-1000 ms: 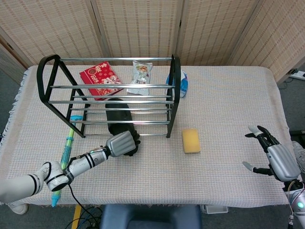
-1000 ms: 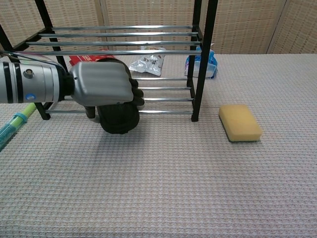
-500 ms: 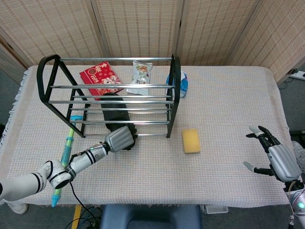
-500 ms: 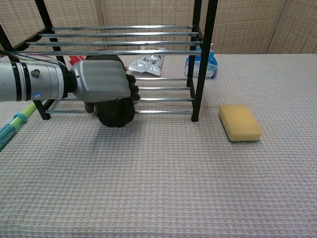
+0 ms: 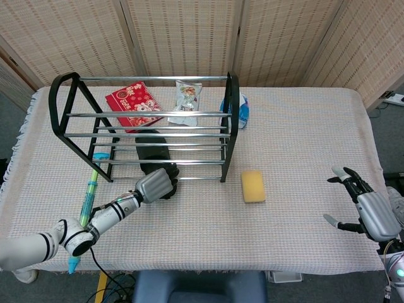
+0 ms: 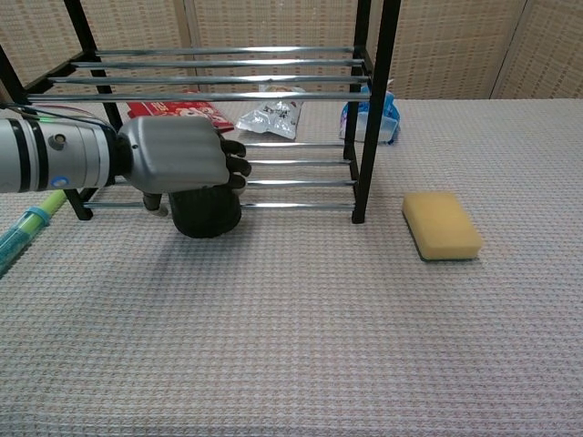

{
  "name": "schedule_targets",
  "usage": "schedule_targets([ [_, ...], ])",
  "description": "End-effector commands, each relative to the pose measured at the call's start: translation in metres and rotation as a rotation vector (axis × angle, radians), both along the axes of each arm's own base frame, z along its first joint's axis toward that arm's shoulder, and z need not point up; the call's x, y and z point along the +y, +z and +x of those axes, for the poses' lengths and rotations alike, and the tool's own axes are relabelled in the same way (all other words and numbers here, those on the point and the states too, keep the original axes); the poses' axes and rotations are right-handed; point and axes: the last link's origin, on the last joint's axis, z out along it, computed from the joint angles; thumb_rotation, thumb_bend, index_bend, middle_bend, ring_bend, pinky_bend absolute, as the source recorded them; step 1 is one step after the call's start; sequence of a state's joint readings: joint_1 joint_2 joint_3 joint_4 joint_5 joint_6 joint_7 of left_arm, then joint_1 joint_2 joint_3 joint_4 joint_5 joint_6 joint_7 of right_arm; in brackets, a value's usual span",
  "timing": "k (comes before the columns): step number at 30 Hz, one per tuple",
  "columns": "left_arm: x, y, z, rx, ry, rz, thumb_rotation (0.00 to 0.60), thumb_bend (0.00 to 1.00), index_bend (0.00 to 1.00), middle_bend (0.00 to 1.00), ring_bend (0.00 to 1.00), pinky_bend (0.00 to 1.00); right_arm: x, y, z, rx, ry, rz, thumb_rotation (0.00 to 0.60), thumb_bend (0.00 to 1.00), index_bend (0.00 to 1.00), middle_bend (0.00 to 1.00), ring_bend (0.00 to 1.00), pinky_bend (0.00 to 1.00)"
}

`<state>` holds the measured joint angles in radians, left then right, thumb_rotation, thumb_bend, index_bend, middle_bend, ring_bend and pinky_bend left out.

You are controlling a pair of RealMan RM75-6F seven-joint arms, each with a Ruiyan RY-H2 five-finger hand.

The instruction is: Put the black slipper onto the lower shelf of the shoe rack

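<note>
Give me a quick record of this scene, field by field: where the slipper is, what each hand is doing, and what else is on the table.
black slipper: lying across the shoe rack's lower bars, its near end sticking out at the front
left hand: fingers curled over the slipper's near end
right hand: apart from everything, fingers spread, holding nothing
yellow sponge: on the cloth, right of the rack
behind the rack: red packet, silver snack bag
</note>
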<state>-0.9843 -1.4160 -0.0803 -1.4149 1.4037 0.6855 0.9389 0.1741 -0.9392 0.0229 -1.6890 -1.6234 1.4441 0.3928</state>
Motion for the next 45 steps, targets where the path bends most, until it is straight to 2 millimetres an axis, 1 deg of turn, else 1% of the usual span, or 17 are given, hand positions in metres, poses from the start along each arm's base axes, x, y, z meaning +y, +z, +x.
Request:
schedule_targets([
  [1,-0.005,0.003,-0.004,0.011,0.016,0.01,0.6,0.17,0.22,0.15,0.11,0.36,0.0,0.0,0.0,-0.001,0.001,0.0,0.6,0.2,0.04,0.25,0.09,0.18],
  [4,-0.012,0.003,-0.003,0.011,0.024,0.01,0.6,0.17,0.2,0.13,0.1,0.35,0.0,-0.001,0.001,-0.001,0.004,0.002,0.6,0.2,0.04,0.26,0.09,0.18],
  [11,-0.027,0.004,0.003,-0.005,0.012,-0.003,0.6,0.17,0.2,0.13,0.09,0.35,0.0,-0.001,0.001,-0.001,0.005,0.003,0.6,0.2,0.04,0.26,0.09,0.18],
  [18,-0.031,-0.002,0.004,-0.011,0.03,-0.023,0.6,0.17,0.2,0.13,0.09,0.34,0.0,0.0,0.001,-0.002,0.003,-0.001,0.6,0.2,0.04,0.26,0.09,0.18],
  [24,-0.031,-0.005,0.003,-0.002,0.032,-0.025,0.6,0.17,0.2,0.13,0.09,0.33,0.0,-0.001,0.002,-0.003,0.011,0.003,0.6,0.2,0.04,0.26,0.09,0.18],
  [27,-0.031,-0.003,0.002,0.002,0.031,-0.015,0.6,0.17,0.2,0.13,0.09,0.33,0.0,0.0,0.002,-0.003,0.01,0.001,0.6,0.2,0.04,0.26,0.09,0.18],
  [37,-0.033,0.008,-0.011,0.038,0.049,0.01,0.6,0.17,0.27,0.13,0.09,0.33,0.001,-0.001,0.003,-0.007,0.017,0.001,0.6,0.2,0.04,0.26,0.09,0.18],
  [45,-0.037,0.014,-0.016,0.024,0.086,0.012,0.6,0.17,0.27,0.13,0.09,0.33,0.003,0.0,0.005,-0.006,0.023,-0.001,0.6,0.2,0.04,0.26,0.09,0.18],
])
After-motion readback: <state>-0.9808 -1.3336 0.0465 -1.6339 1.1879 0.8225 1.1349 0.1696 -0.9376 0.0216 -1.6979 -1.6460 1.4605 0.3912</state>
